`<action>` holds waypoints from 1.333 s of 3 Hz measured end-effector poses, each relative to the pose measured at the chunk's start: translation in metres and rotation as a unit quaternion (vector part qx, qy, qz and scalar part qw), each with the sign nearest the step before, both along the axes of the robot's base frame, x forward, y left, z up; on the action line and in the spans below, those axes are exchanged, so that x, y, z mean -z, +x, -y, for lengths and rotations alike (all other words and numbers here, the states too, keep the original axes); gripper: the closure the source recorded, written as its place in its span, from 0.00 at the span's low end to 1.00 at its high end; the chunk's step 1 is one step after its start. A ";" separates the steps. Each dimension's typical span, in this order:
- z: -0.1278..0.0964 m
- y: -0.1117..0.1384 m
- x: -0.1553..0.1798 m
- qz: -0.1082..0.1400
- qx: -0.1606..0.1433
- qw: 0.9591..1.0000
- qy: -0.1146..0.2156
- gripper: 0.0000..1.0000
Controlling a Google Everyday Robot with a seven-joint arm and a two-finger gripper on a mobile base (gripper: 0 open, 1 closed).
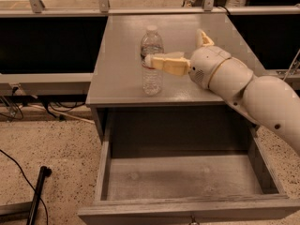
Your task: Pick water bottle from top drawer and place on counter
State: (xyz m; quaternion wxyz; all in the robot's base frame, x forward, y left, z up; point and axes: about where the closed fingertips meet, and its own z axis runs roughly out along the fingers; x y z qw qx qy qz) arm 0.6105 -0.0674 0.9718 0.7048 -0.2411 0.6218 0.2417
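Note:
The water bottle (152,64) stands upright on the counter (122,50), near its front edge. It is clear and ribbed, with a white cap. My gripper (174,47) is above the counter just right of the bottle, fingers spread wide. One cream finger (168,63) points left and its tip overlaps the bottle's middle. The other finger (203,37) points up and back. The top drawer (183,209) is pulled out below the counter, and its weathered grey bottom holds nothing. My white arm crosses over the drawer's right side.
A black pole (36,193) and cables (14,163) lie on the speckled floor at the left. Dark low shelves flank the cabinet on both sides. A metal rail (61,11) runs along the back.

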 end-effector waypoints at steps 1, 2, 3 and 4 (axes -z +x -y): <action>-0.008 0.010 -0.021 0.011 -0.028 0.999 -0.012 0.00; -0.001 0.023 -0.061 0.021 -0.070 0.997 0.000 0.00; 0.039 0.024 -0.102 0.017 -0.086 0.996 0.004 0.00; 0.064 0.020 -0.120 0.024 -0.090 0.996 0.003 0.00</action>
